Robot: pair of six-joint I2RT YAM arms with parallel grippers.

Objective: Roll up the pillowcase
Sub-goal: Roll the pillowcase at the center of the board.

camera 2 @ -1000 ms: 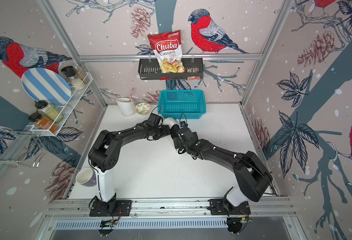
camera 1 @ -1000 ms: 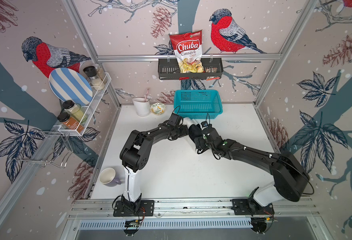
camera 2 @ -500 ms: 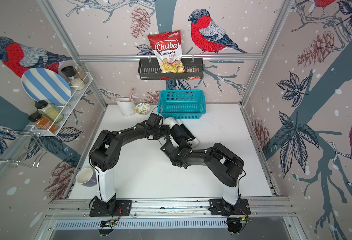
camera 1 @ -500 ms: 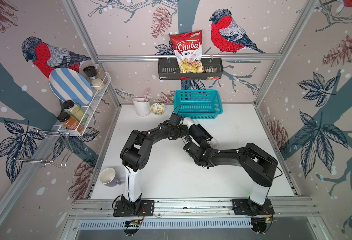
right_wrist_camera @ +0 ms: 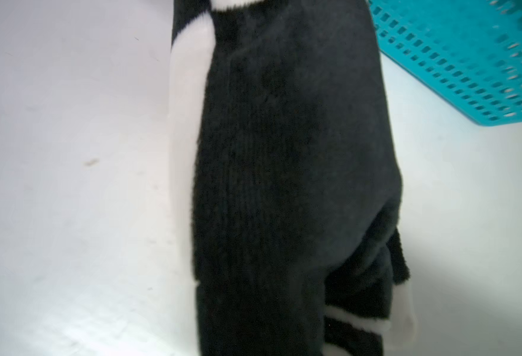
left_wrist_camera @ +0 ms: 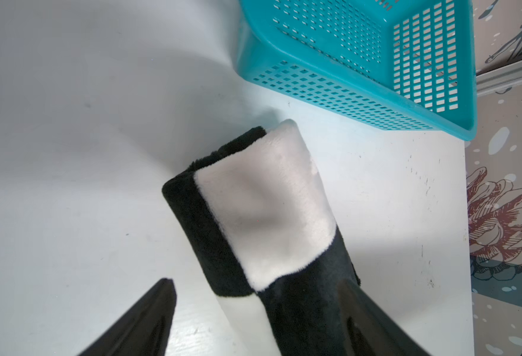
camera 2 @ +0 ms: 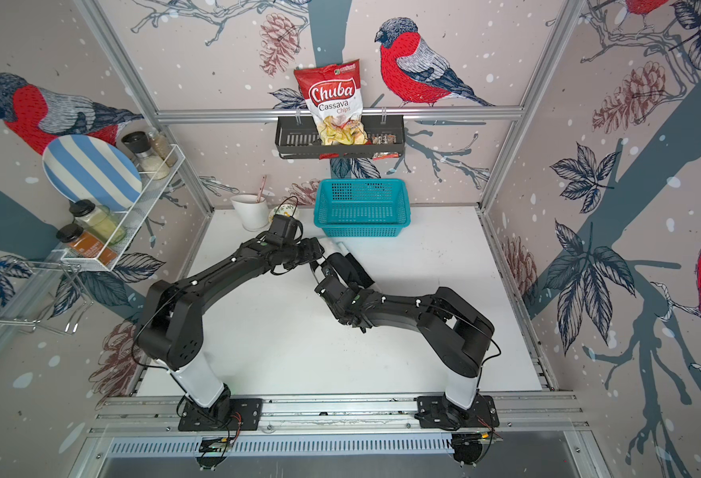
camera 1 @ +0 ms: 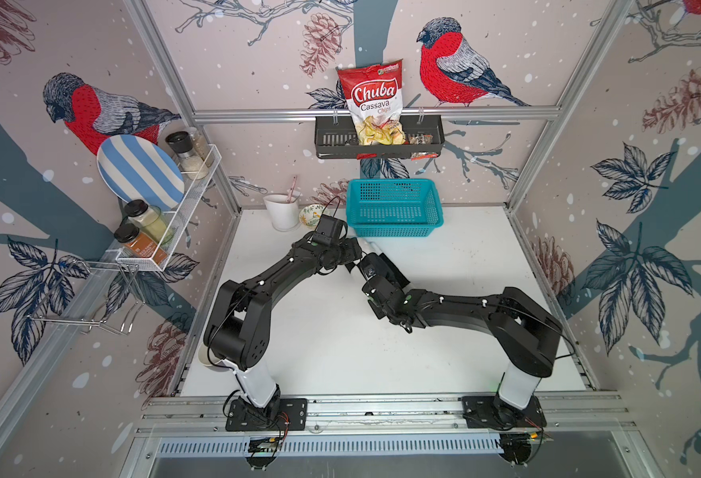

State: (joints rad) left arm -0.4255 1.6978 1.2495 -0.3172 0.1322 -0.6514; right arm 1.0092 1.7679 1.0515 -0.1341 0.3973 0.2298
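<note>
White table (camera 1: 464, 265): rolled pillowcase (left_wrist_camera: 262, 209) is lying near basket (camera 1: 394, 207). Left gripper (left_wrist_camera: 256, 285) is straddling the roll, jaws standing wide. Right gripper (camera 1: 367, 269) is sitting at the roll; cannot tell its jaws.

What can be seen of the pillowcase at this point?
The pillowcase is rolled into a thick tube of plush fabric in big black and white blocks, lying on the white table near the teal basket, apart from it. One end shows layered edges. The left gripper is open astride it, one finger against its black part, the other clear. The right wrist view shows mostly its black part close up, with no fingers visible.
</note>
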